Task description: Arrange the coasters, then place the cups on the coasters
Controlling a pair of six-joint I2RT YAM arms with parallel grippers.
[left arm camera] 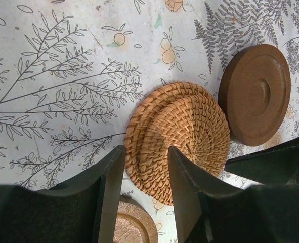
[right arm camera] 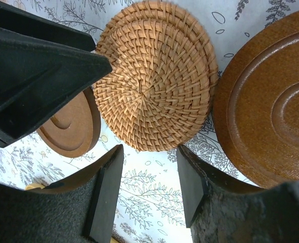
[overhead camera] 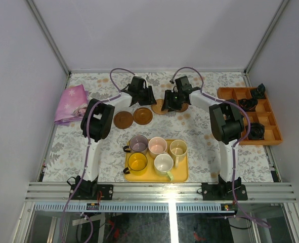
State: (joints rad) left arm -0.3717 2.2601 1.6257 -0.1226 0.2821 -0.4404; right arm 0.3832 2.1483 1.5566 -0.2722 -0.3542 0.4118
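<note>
Two wooden coasters (overhead camera: 123, 120) (overhead camera: 142, 116) lie side by side left of centre. A third wooden coaster (overhead camera: 182, 107) is partly under my right gripper (overhead camera: 174, 101). Between the grippers lies a woven straw coaster (overhead camera: 158, 107), which looks like two overlapping. My left gripper (left arm camera: 145, 153) is open, and the woven coaster's (left arm camera: 182, 134) near edge shows between its fingers, with wooden coasters (left arm camera: 255, 93) (left arm camera: 134, 225) beside and below. My right gripper (right arm camera: 149, 152) is open just short of the woven coaster (right arm camera: 157, 76), holding nothing. The five cups stand on the yellow tray (overhead camera: 182, 175): purple-grey (overhead camera: 138, 144), pink (overhead camera: 157, 147), cream (overhead camera: 178, 148), yellow (overhead camera: 137, 162), white (overhead camera: 163, 163).
An orange compartment box (overhead camera: 229, 93) with small black parts stands at the right edge. A pink cloth (overhead camera: 71, 104) lies at the far left. The two grippers are close together, a hand's width apart, over the floral tablecloth. White walls enclose the table.
</note>
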